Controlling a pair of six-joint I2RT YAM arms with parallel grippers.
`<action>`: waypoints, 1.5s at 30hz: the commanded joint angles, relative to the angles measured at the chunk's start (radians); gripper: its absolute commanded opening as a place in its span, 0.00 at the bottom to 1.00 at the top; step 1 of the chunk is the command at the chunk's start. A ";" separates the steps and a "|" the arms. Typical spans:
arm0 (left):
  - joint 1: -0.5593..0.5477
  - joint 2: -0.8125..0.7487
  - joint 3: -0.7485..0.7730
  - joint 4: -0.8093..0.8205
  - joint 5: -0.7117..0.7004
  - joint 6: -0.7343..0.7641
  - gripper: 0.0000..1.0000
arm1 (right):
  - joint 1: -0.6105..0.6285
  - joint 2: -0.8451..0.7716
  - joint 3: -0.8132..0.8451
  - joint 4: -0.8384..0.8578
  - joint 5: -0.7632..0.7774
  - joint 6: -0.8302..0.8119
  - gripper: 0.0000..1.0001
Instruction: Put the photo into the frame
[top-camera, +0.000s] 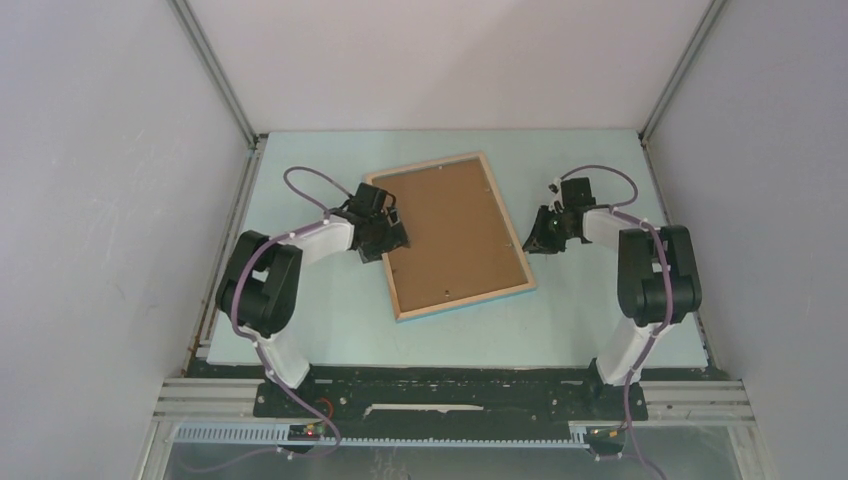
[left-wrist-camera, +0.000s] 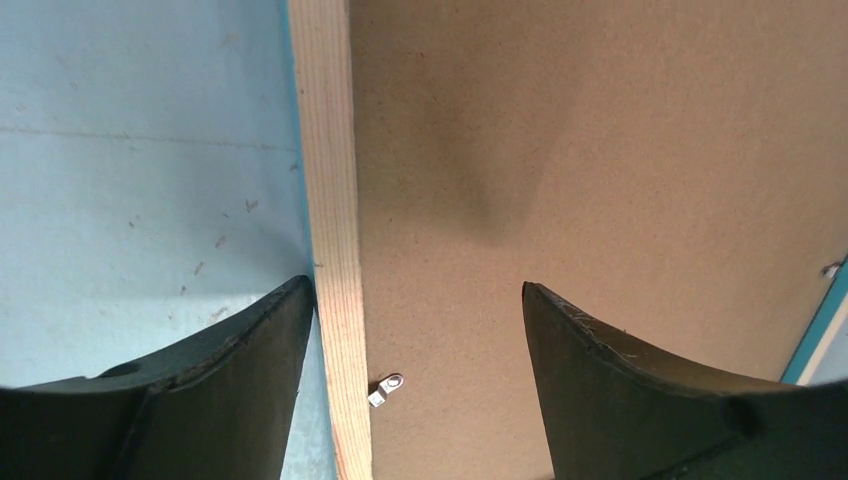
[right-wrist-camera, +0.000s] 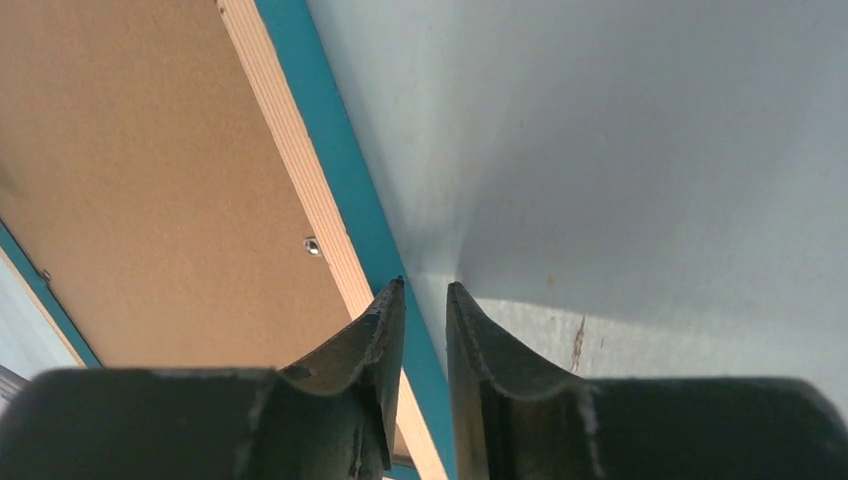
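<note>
The frame (top-camera: 427, 167) lies face down mid-table, its light wood back up and a teal edge showing. A plain brown backing board (top-camera: 455, 235) fills it. The photo is hidden. My left gripper (top-camera: 388, 238) is open and empty over the frame's left rim; in the left wrist view (left-wrist-camera: 415, 290) the wood rim (left-wrist-camera: 335, 200) and a small metal tab (left-wrist-camera: 385, 388) lie between its fingers. My right gripper (top-camera: 541, 240) stands at the frame's right edge. In the right wrist view (right-wrist-camera: 425, 287) its jaws are almost together with nothing between them, above the teal edge (right-wrist-camera: 315, 95).
The pale blue table (top-camera: 600, 320) is walled by grey panels at the left, right and back. A metal rail (top-camera: 230, 220) runs along the left side. Another metal tab (right-wrist-camera: 313, 246) sits on the board near the right rim.
</note>
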 joint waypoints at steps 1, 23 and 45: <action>0.032 0.055 0.017 0.118 0.141 0.017 0.80 | 0.052 -0.114 -0.136 0.079 -0.105 0.074 0.34; 0.074 -0.071 0.197 -0.090 0.114 0.187 0.82 | 0.273 -0.694 -0.519 0.061 0.125 0.186 0.69; -0.236 -0.895 -0.574 0.038 -0.047 -0.300 1.00 | 0.099 -0.106 0.292 0.190 0.189 0.077 0.82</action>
